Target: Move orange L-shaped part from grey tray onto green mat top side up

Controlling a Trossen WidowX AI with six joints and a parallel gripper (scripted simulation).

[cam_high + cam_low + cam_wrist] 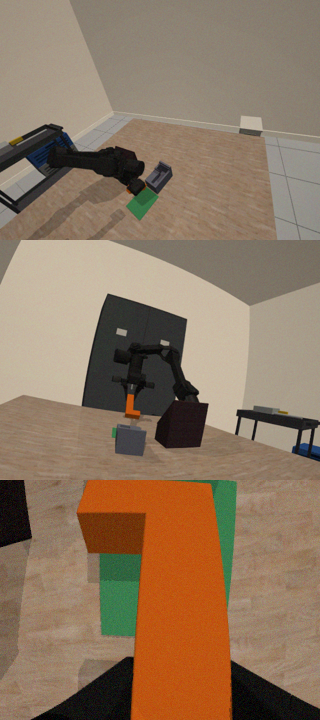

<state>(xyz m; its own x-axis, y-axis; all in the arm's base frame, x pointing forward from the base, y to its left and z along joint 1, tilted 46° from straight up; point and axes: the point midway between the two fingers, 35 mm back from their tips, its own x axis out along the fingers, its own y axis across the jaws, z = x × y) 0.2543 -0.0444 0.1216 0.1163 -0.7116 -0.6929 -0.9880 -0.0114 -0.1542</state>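
The orange L-shaped part [128, 190] [130, 405] [182, 580] is out of the tray and held in the air. My gripper [130, 397] [178, 670] is shut on the end of its long arm. The part hangs steeply with its L-shaped end lowest. The green mat [136, 210] [113, 433] [117, 615] lies on the table below, partly hidden by the part in the wrist view, with a shadow on it. The grey tray [164, 183] [130, 442] stands beside the mat, its pocket empty. In the top view the arm hides the fingertips.
A dark maroon block [126, 152] [180, 426] [12, 510] stands on the table near the arm's base, to the tray's right in the exterior view. A dark cart [38, 139] [279, 418] is off to the side. A dark cabinet [139, 325] stands behind the arm.
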